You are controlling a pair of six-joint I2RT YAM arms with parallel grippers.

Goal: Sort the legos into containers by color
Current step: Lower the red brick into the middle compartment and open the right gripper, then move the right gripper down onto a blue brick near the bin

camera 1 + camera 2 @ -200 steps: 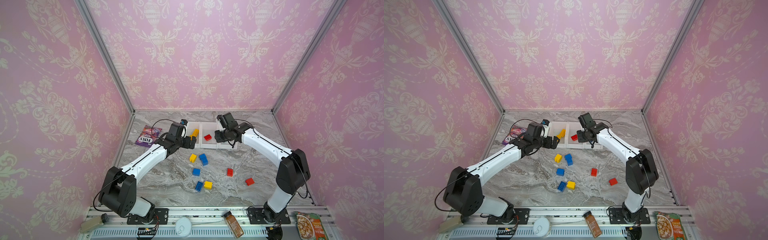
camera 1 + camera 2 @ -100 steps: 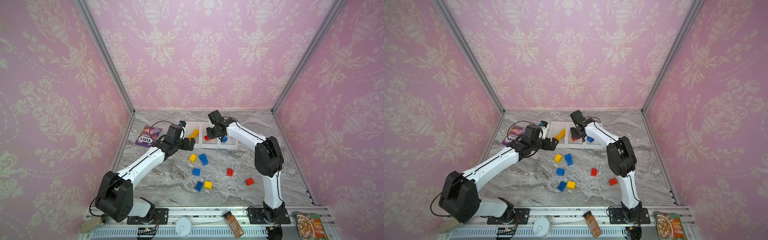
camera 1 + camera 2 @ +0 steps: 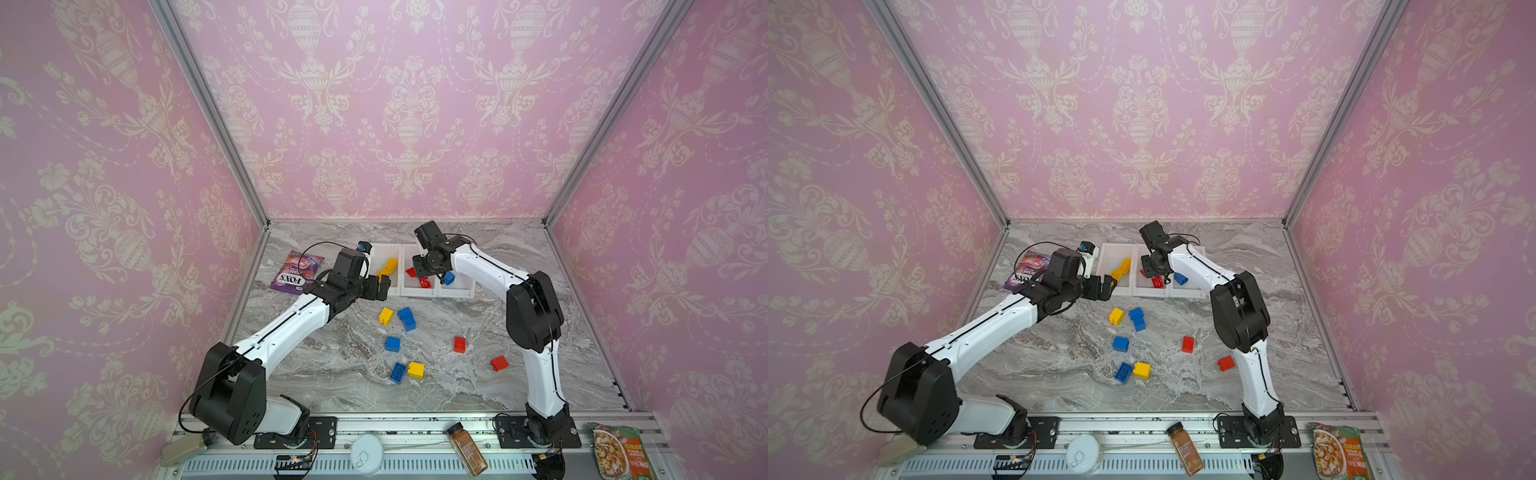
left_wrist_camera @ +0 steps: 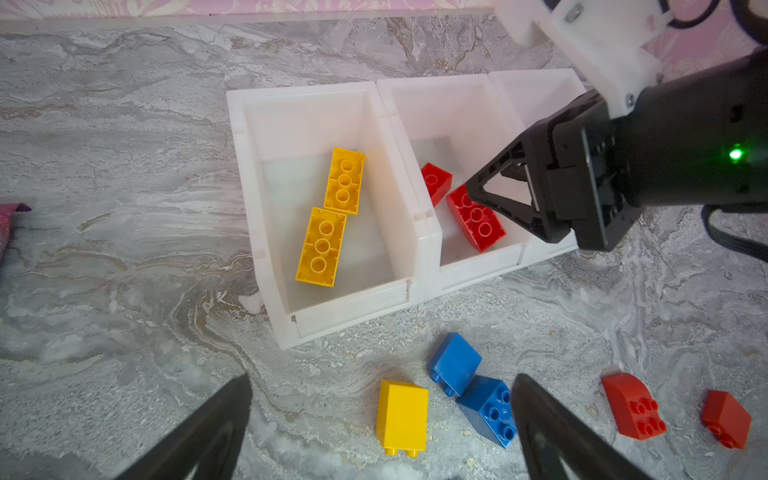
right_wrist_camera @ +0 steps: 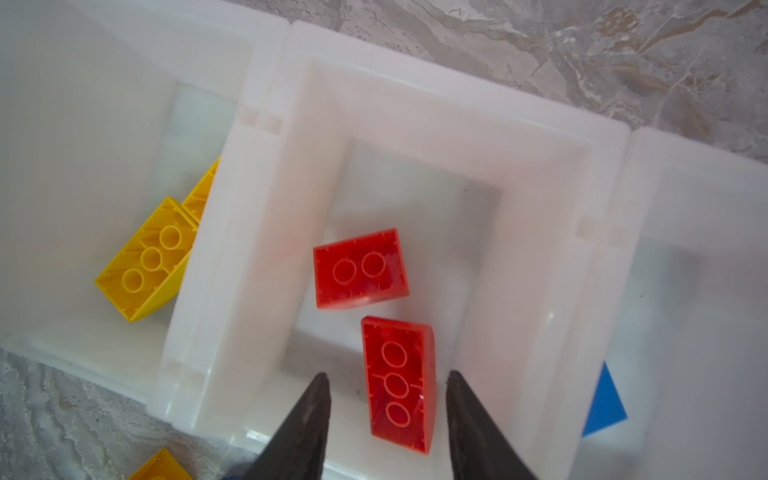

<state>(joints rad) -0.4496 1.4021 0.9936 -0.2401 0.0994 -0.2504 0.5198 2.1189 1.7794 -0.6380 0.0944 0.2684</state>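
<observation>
While left fingers (image 4: pixel 208 432) gape, right fingers (image 5: pixel 303 424), apart, flank glossy oblong red brick (image 5: pixel 399 382).

R fingers (image 5: pixel 305 428) swung over mid bin (image 5: pixel 457 120), opened, dropped red brick (image 5: pixel 399 386) in.

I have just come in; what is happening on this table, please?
Two robot arms are sorting plastic studded bricks by colour into three joined white bins. The right gripper hangs over the middle bin, jaws parted, an oblong red brick lying free beneath them beside a smaller red one. The left gripper, jaws wide and empty, hovers by the bin holding two yellow bricks. Eight bricks lie on the marble table.
</observation>
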